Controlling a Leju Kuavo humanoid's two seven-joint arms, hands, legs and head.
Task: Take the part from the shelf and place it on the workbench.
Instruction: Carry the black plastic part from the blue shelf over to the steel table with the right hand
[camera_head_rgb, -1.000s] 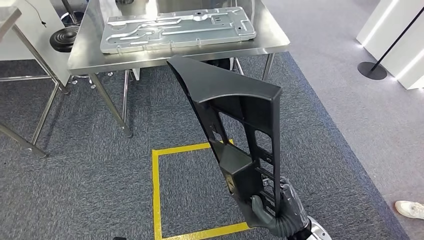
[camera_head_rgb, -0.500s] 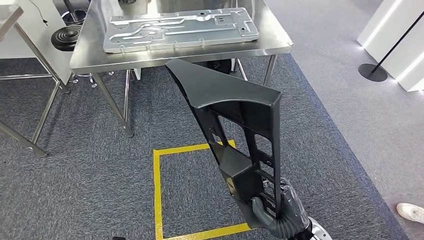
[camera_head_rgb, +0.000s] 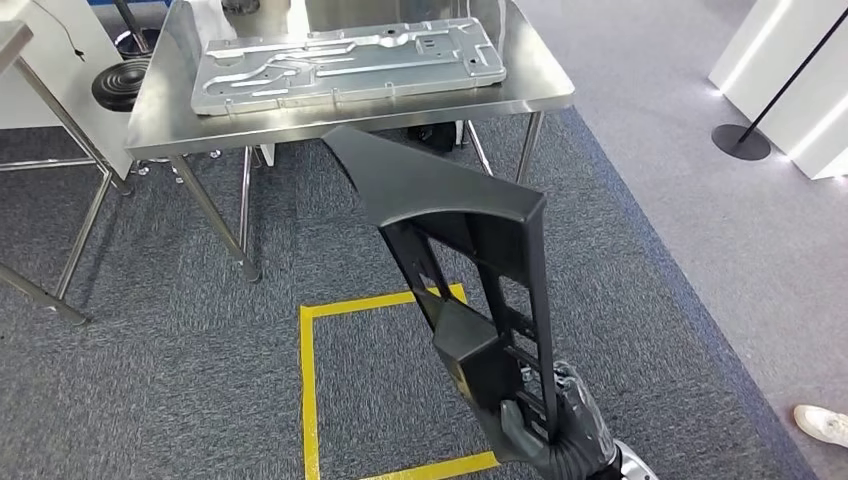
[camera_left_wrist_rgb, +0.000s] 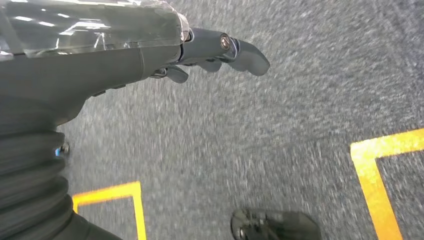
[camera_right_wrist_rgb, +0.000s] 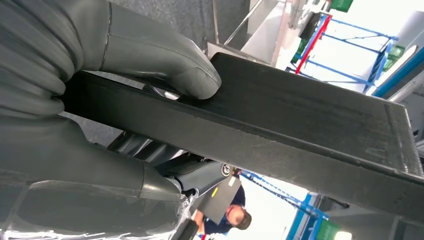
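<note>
Closer now to the steel surface (camera_head_rgb: 160, 120), the right hand (camera_head_rgb: 555, 440) clenched the long black plastic part (camera_head_rgb: 470, 250) at its narrow base, stiff, light-looking but top-heavy, while the left hand (camera_left_wrist_rgb: 220, 47) hung loose.

Workbench (camera_head_rgb: 545, 95) front strip bare — metal panel (camera_head_rgb: 345, 62) behind

Workshop: steel workbench (camera_head_rgb: 350, 108), floor markings (camera_head_rgb: 310, 390)
</note>
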